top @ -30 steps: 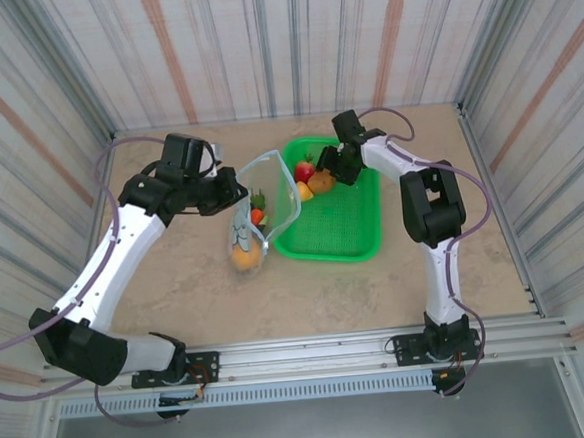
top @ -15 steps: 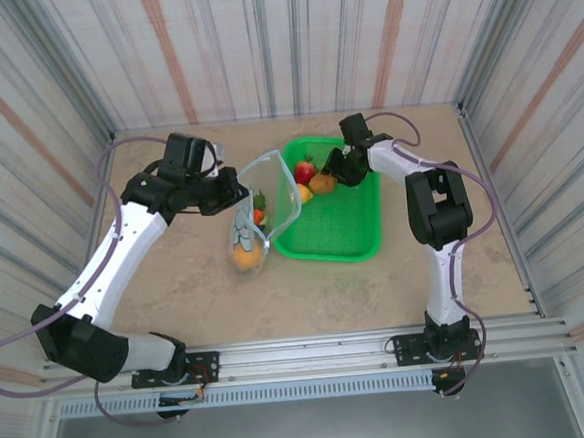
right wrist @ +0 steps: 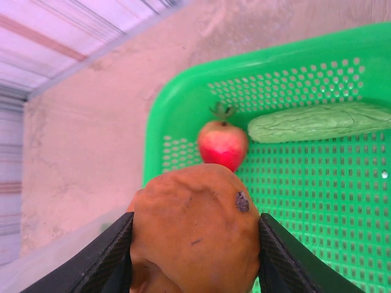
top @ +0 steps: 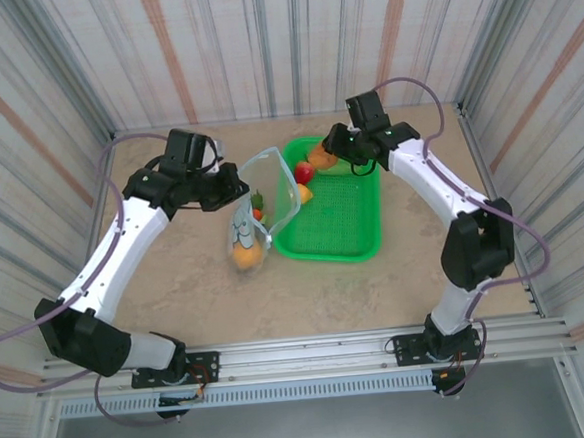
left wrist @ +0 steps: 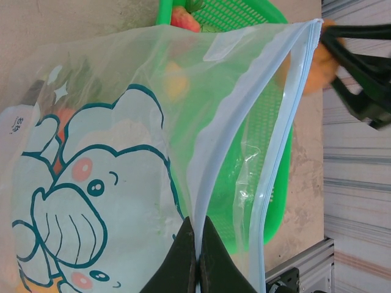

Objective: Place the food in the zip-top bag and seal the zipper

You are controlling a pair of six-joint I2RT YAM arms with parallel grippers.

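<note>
My left gripper (top: 232,189) is shut on the near mouth edge of the clear zip-top bag (top: 262,207), holding it open; its fingertips (left wrist: 197,235) pinch the pale-blue zipper (left wrist: 287,122). Food lies inside the bag: an orange (top: 244,252) and a small red-orange piece (top: 257,213). My right gripper (top: 326,156) is shut on the brown potato (right wrist: 195,232), lifted above the far left corner of the green basket (top: 348,225), just right of the bag's mouth. A red apple (right wrist: 223,144), a pale green vegetable (right wrist: 317,122) and a yellow piece (top: 304,191) remain in the basket.
The green mesh basket (right wrist: 183,104) sits directly right of the bag, touching it. Striped walls close in the table on three sides. Bare table (top: 186,286) lies in front of the bag and basket.
The right gripper closed on the potato and lifted it out of the basket, swinging up and toward the back. The left gripper and bag stayed put.
</note>
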